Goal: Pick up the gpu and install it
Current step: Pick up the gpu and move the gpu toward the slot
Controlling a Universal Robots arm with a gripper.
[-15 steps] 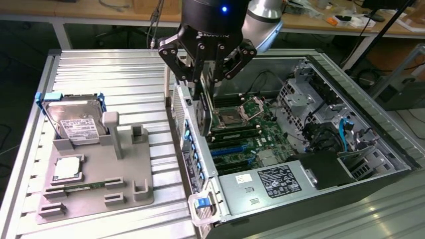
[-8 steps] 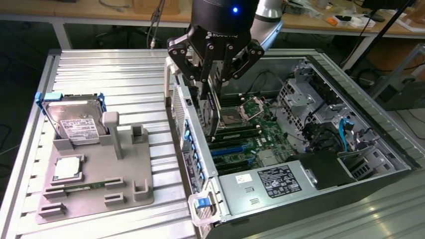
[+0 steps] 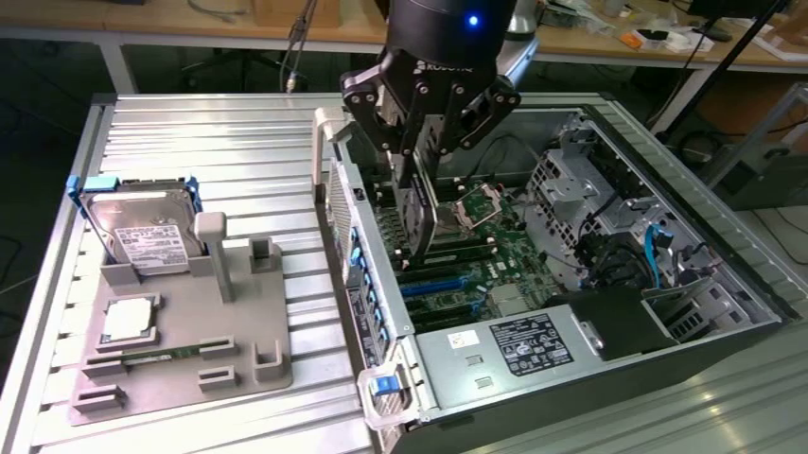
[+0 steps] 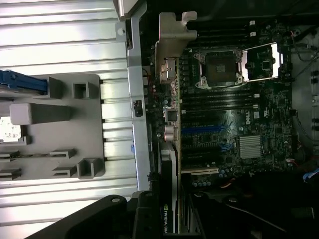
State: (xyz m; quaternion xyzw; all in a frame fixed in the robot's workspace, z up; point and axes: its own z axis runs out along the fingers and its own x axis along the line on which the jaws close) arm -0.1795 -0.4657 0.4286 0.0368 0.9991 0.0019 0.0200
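In the exterior view, the black multi-link tool (image 3: 423, 175) hangs at twelve o'clock. It is above the open black-and-silver computer case (image 3: 739, 270), which lies on its side on the three o'clock half of the ribbed aluminium tabletop (image 3: 202, 142). The tool's fingers are clamped on the upper edge of the gpu (image 3: 417, 222), a flat card with a black shroud, seen edge-on. The card stands upright inside the case, just beside its rear wall, with its lower edge still well above the green motherboard (image 3: 505, 246). It does not sit in a slot.

At nine o'clock lies a grey moulded holder tray (image 3: 240, 331). It carries a silver hard drive with a white label (image 3: 146, 236), upright at the tray's eleven o'clock. A square silver processor chip (image 3: 127, 322) and a narrow green memory stick (image 3: 151, 357) lie towards its seven o'clock.

In the wrist view, the tool (image 4: 169, 214) grips the gpu (image 4: 168, 159) along its thin edge. The card's silver metal end bracket (image 4: 172, 45) is at the end farthest from the tool. The card runs between the case's silver rear wall (image 4: 139, 124) and the motherboard (image 4: 259, 114). The board's square processor socket (image 4: 219, 64), blue expansion slots (image 4: 204, 132) and finned silver heat sink (image 4: 249, 147) are exposed. The grey tray (image 4: 75, 99) lies outside the wall.
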